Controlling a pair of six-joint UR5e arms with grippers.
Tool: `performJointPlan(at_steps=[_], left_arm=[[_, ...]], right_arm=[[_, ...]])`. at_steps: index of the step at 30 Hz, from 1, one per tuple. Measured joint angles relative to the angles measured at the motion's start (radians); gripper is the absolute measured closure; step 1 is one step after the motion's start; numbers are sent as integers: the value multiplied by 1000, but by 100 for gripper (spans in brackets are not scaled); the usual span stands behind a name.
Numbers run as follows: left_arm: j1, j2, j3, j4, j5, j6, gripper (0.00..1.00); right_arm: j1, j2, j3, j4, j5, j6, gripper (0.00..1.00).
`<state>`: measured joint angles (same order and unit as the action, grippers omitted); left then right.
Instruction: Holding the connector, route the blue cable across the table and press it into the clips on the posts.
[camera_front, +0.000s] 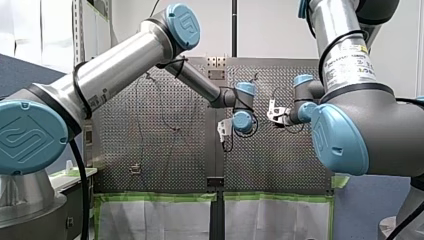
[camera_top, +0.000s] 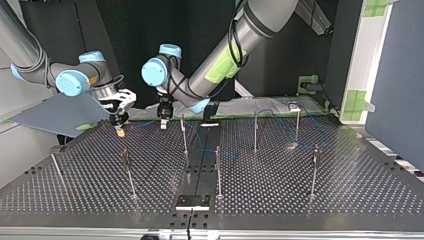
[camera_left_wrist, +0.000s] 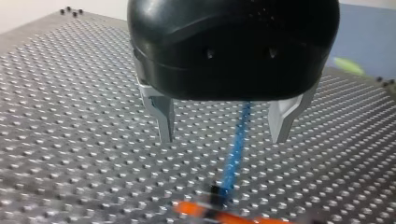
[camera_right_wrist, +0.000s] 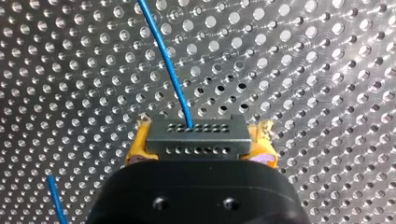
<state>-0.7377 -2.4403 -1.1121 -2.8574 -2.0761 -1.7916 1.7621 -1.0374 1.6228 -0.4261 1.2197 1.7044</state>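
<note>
cable (camera_left_wrist: 236, 149) seemingly unclipped yet; right jaws clamp connector (camera_right_wrist: 196, 137); left jaws spread, empty, over cable; posts (camera_top: 255, 131) await

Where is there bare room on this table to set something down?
Top view: the perforated metal table is bare at its near right corner, beyond the rightmost thin metal post, and between that and the near middle post. Crowded far side: my left tool, my right tool, thin blue cable.
</note>
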Motion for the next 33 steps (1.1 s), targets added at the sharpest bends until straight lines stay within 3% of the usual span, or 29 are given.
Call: performJointPlan(at_steps=[4,5,6,8,9,10,11,12,13,14,15,17,27,33], left_arm=[[4,-24,6,-10,7,-1,0],[5,-27,7,-11,8,-2,15],[6,-30,9,-13,9,-2,15],[7,-32,14,-18,14,-4,38],[7,-33,17,-21,16,-4,38],[7,-34,21,-28,19,-5,56],[7,-34,24,-33,20,-5,67],[7,-34,27,-38,22,-6,67],[6,-34,30,-42,25,-6,82],[5,-34,31,-44,27,-6,91],[4,-34,32,-46,28,-6,91],[1,-34,33,-47,31,-7,100],[-3,-32,55,-48,12,-18,100],[-6,-21,77,-68,1,-18,100]], right_arm=[[-1,0,0,0,-4,0,100],[-1,0,0,0,-5,0,100],[-1,0,1,-1,-5,0,100],[-2,0,1,-1,-6,0,100],[-2,0,1,-1,-6,0,100],[-2,0,1,-1,-6,0,100],[-2,0,1,-1,-6,0,100],[-2,0,1,-1,-6,0,100],[-2,0,1,-1,-6,0,100],[-2,0,0,-1,-6,0,100],[-2,0,0,-1,-6,0,100],[-2,0,0,-1,-6,0,100],[-1,0,-2,-2,-8,10,100],[3,-1,-15,2,-30,20,100]])
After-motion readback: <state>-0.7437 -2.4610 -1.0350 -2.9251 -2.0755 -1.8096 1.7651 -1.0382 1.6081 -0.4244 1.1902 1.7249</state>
